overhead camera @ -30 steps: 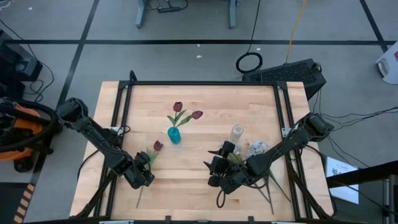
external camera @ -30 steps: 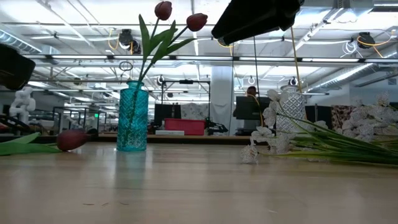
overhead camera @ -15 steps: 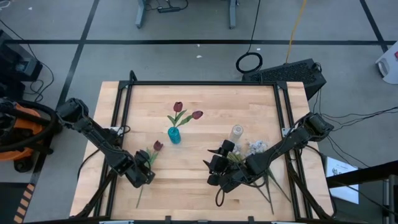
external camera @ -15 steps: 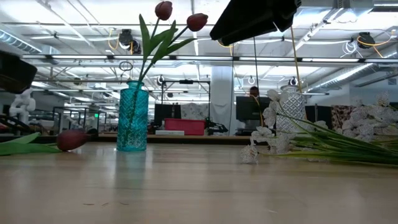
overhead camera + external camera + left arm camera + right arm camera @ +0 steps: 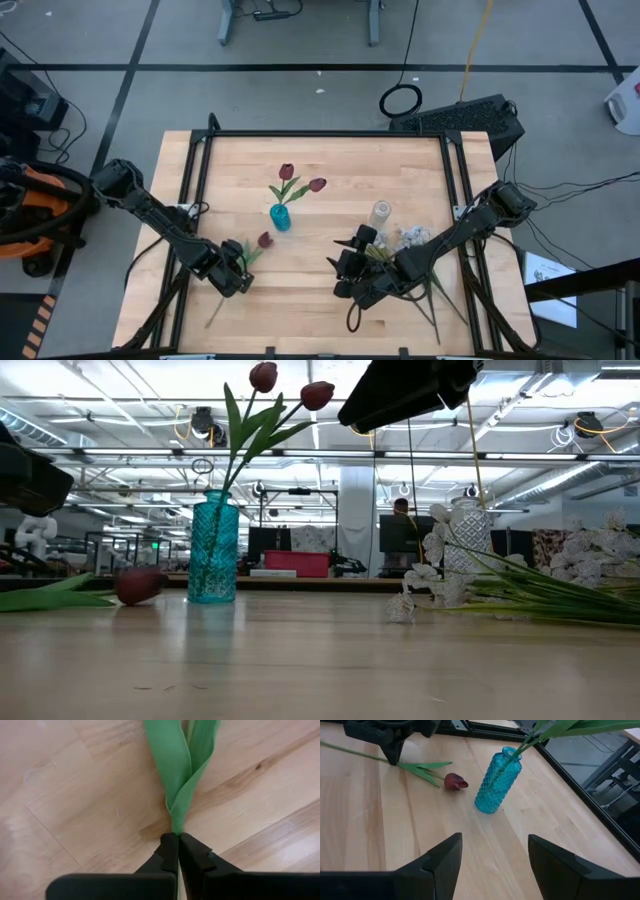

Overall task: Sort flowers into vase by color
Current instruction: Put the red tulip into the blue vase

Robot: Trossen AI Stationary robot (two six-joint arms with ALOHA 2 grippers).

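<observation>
Two red tulips (image 5: 301, 180) stand in the teal vase (image 5: 280, 217). The left pincer (image 5: 240, 268) pinches a third tulip's stem (image 5: 179, 795) on the desk (image 5: 320, 160); the right pincer (image 5: 340, 268) gapes, holding nothing.

One dark red tulip (image 5: 264, 240) lies flat on the surface toward the near left, its head pointing at the teal vase (image 5: 280, 217) and resting near it without touching. Its green leaves fan out behind the head, and its stem is pinched by the closed left tool (image 5: 238, 276). Two more red tulips (image 5: 287, 172) stand in the teal vase, heads leaning to the far side and to the right. On the right, sprays of small white blossoms (image 5: 414, 236) lie beside a clear vase (image 5: 381, 213), their long green stems (image 5: 437, 295) trailing toward the near edge.
</observation>
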